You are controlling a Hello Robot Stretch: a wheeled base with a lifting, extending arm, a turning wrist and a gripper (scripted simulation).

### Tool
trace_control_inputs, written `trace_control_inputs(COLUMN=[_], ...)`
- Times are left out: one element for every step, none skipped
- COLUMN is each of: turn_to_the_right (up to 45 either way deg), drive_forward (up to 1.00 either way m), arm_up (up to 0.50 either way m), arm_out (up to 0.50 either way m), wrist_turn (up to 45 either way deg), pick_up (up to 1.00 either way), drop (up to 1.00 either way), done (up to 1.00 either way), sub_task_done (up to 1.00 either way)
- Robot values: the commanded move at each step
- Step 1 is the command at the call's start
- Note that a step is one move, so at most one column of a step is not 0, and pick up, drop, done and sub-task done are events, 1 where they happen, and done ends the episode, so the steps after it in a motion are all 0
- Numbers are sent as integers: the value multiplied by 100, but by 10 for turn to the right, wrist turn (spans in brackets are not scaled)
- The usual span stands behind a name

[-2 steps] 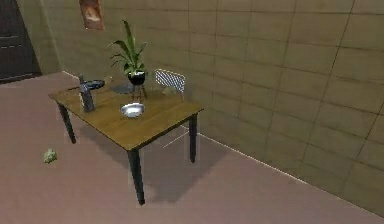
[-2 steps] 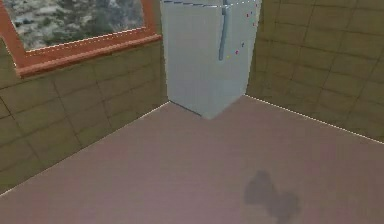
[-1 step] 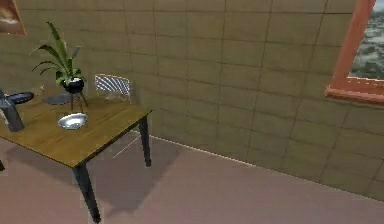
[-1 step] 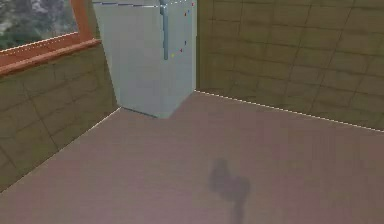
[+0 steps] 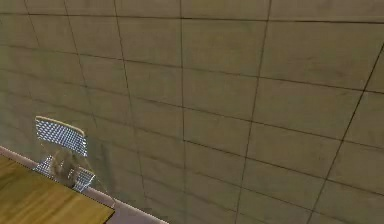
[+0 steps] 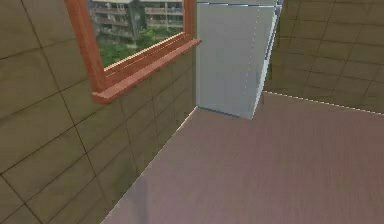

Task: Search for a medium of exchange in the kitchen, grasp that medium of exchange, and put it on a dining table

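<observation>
Where the medium of exchange is lying cannot be told, nor which way its long axis is pointing. Judged from the task alone, it is probably light, thin and slippery, asking for a grip across its edges. The claw's state cannot be told, so nothing is being placed against it. The robot is facing a tiled wall (image 5: pixel 230 100) and a wooden table with a metal mesh chair beside it; to the side, a red-framed window (image 6: pixel 150 66) and a white refrigerator (image 6: pixel 232 60) are standing.

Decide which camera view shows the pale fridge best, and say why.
The arm side view: the fridge stands in the room's corner, seen at nearly full height, beside the red-framed window. The forward view faces a tiled wall and a wooden table with a mesh chair beside it instead.
</observation>
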Motion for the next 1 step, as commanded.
trace_control_inputs(turn_to_the_right=[120], drive_forward=[0], arm_up=[0], arm_out=[0], wrist_turn=[0], pick_up=[0], drop=[0], done=[0], sub_task_done=[0])
